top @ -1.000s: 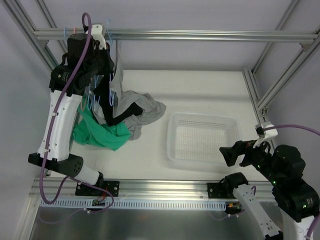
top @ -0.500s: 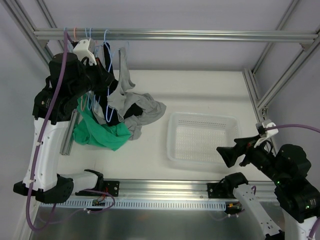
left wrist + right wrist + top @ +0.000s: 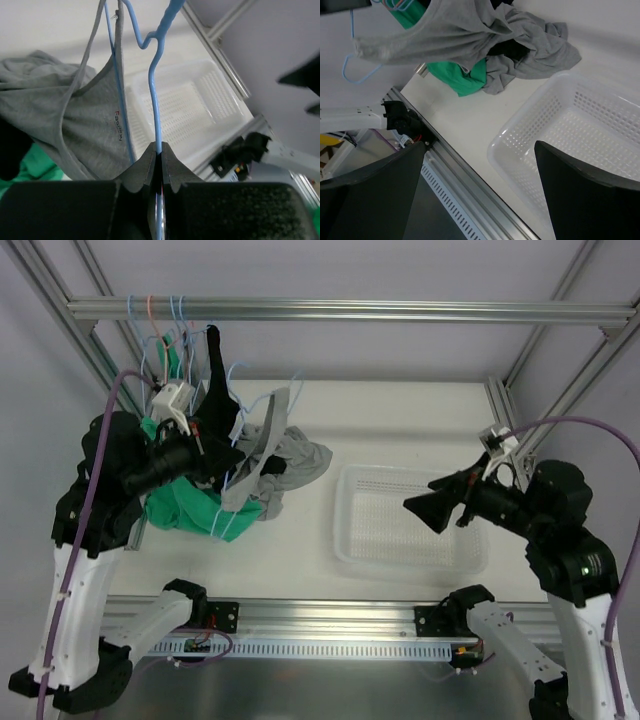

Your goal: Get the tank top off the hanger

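My left gripper [image 3: 205,445] is shut on the thin light-blue hanger [image 3: 156,95], its jaws pinching the wire [image 3: 159,150]. The light grey tank top [image 3: 95,120] hangs on this hanger, its straps over the wire. In the top view the tank top [image 3: 250,465] hangs above the clothes pile, with the hanger's wire [image 3: 270,397] sticking out above it. In the right wrist view the tank top [image 3: 445,35] hangs at the top and one end of the hanger is at the left. My right gripper [image 3: 430,508] is wide open and empty above the basket.
A white plastic basket [image 3: 350,540] stands right of centre. A green garment [image 3: 185,510] and another grey garment [image 3: 305,460] lie in a pile on the table. A black garment [image 3: 213,370] and several other hangers [image 3: 160,315] hang on the back rail.
My left arm has pulled the hanger with the tank top away from the back rail, down and toward the front. My right arm has risen and swung left over the basket.
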Motion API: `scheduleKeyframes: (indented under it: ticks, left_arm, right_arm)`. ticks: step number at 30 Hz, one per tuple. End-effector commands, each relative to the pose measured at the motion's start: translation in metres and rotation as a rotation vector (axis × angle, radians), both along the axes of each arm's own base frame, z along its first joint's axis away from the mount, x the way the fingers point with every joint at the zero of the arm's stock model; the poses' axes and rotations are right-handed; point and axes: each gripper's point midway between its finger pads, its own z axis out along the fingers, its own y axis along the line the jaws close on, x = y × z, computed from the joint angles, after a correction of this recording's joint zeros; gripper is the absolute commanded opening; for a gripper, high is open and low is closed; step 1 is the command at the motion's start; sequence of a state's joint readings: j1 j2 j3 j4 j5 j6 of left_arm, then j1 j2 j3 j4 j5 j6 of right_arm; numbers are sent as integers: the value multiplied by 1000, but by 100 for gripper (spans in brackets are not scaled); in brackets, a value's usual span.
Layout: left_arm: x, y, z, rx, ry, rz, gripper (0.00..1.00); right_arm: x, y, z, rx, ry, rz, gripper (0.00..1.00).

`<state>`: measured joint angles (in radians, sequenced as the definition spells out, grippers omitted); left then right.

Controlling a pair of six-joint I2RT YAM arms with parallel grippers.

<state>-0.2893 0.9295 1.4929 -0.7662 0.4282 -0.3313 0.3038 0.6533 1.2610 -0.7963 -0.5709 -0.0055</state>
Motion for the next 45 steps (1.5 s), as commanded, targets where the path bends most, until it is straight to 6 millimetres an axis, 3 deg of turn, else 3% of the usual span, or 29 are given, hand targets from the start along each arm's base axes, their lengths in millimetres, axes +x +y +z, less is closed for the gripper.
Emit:
scheduleKeyframes:
  ticks: [1,3,4,5,6,7,8,10,12,13,17,23,33,35,37,40,45]
  left_arm:
    - [-57,-23,8,-104,-37,-249,0]
    - [-82,-26,1,-129,-38,-331,0]
    - [-88,-26,0,-135,-42,-342,0]
    - [-93,-26,-3,-139,-41,-353,0]
    - [-102,-26,-5,-150,-39,-379,0]
    - [-107,-27,-4,-159,-45,-396,0]
    - [-111,-28,-5,-165,-42,-410,0]
    - [-116,-28,-4,-174,-42,-421,0]
    - [-118,-27,-2,-178,-47,-422,0]
    - [-120,-28,0,-183,-45,-429,0]
    - [-127,-26,4,-195,-58,-433,0]
    - [-137,-25,7,-215,-65,-445,0]
    - [-137,-26,8,-222,-66,-449,0]
    - [-138,-26,10,-224,-69,-452,0]
    - [-138,-26,11,-222,-75,-447,0]
    - [-137,-25,11,-219,-85,-442,0]
    - [-133,-26,10,-218,-78,-432,0]
  right_arm:
    - [17,29,32,99,-8,99,98]
    - [27,38,41,103,-25,97,97]
    - [22,51,41,87,-29,144,97]
    - [38,59,34,43,-18,107,97]
    - [40,66,43,25,-55,120,96]
    - [31,84,44,5,-66,176,95]
    - [47,96,34,-45,-57,133,95]
    - [44,116,43,-60,-98,146,93]
    - [62,128,40,-102,-130,85,92]
    - [60,135,40,-105,-140,95,91]
    - [72,139,33,-144,-177,3,88]
    - [69,158,35,-135,-194,50,85]
    - [54,192,39,-79,-176,168,83]
    - [53,195,42,-71,-178,173,77]
    - [54,196,40,-77,-175,167,63]
    - [53,198,39,-72,-168,170,59]
    - [45,203,41,-49,-162,205,36]
